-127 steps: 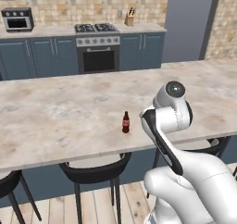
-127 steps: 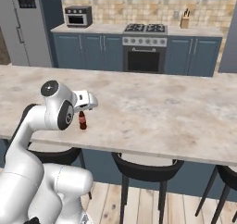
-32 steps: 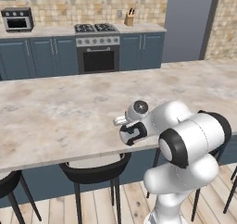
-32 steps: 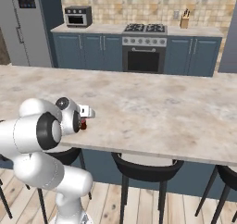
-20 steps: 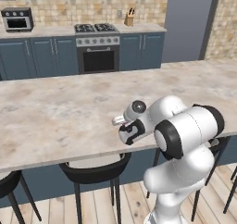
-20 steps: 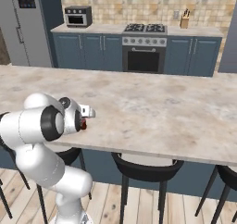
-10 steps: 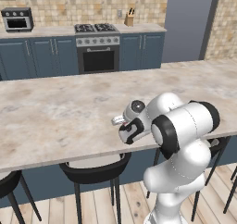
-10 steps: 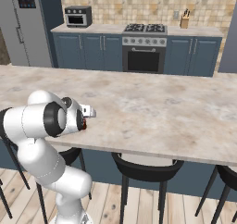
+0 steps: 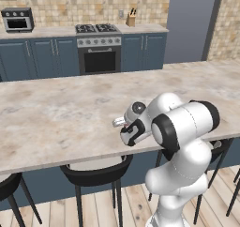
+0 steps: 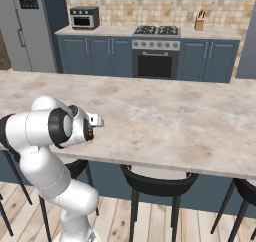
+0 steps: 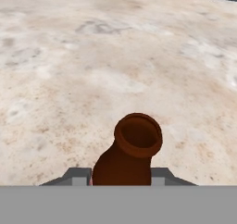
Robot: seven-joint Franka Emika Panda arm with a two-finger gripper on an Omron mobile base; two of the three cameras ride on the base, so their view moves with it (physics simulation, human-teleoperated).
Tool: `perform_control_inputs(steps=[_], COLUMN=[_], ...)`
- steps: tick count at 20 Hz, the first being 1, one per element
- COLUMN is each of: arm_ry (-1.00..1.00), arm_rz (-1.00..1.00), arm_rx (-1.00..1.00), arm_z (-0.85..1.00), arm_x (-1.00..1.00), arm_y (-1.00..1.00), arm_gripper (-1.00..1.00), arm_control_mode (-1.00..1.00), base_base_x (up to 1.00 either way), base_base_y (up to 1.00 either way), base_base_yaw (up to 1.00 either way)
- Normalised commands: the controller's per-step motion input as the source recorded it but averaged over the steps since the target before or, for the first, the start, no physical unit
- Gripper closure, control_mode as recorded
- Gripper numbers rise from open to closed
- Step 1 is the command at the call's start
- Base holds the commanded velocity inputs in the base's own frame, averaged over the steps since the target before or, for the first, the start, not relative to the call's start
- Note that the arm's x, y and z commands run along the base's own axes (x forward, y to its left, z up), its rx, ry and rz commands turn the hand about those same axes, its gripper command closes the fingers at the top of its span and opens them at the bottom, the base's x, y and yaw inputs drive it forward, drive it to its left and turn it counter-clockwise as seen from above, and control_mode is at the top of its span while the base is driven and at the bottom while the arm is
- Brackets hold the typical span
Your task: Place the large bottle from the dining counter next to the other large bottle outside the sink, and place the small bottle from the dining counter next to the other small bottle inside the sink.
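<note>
The small bottle (image 11: 132, 156) is dark brown, and the hand view looks at its round top and neck. It stands on the beige marbled dining counter (image 11: 139, 56) near its front edge. My gripper (image 11: 121, 174) is low over the counter, with one grey finger (image 11: 77, 176) pressed against each side of the bottle's body. In the right base view a bit of dark red bottle (image 10: 90, 134) shows past the hand. In the left base view the hand (image 9: 131, 127) covers it. The large bottle and the sink are out of view.
Black round stools (image 9: 96, 172) (image 10: 157, 181) stand under the counter's near edge. Across the aisle is the wall counter with blue cabinets, a stove (image 9: 96, 29), a microwave (image 10: 84, 17) and a knife block (image 9: 131, 19). A tall fridge (image 10: 27, 28) stands at the left.
The fingers have come in from wide open onto the sides of the small bottle. The arm and the bottle have hardly moved.
</note>
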Motion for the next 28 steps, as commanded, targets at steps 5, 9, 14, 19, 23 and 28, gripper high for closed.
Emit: perform_control_inputs(steps=[5, 9, 14, 19, 23, 28], arm_ry=[0.0, -0.02, -0.03, 0.0, 0.0, 0.0], arm_rz=[-0.01, -0.05, -0.07, -0.07, -0.05, -0.02], arm_rx=[0.01, 0.0, 0.0, 0.0, 0.02, 0.01], arm_z=[-0.01, 0.09, 0.3, 0.08, 0.0, 0.0], arm_x=[0.01, -0.05, -0.08, 0.0, 0.0, 0.0], arm_y=[0.01, 0.01, 0.0, 0.0, 0.0, 0.0], arm_gripper=[1.0, 1.0, 1.0, 1.0, 1.0, 1.0], arm_control_mode=[-1.0, -1.0, -1.0, -1.0, -1.0, -1.0], base_base_x=[0.0, 0.0, 0.0, 0.0, 0.0, 0.0], base_base_y=[0.0, 0.0, 0.0, 0.0, 0.0, 0.0], base_base_yaw=[0.0, 0.0, 0.0, 0.0, 0.0, 0.0])
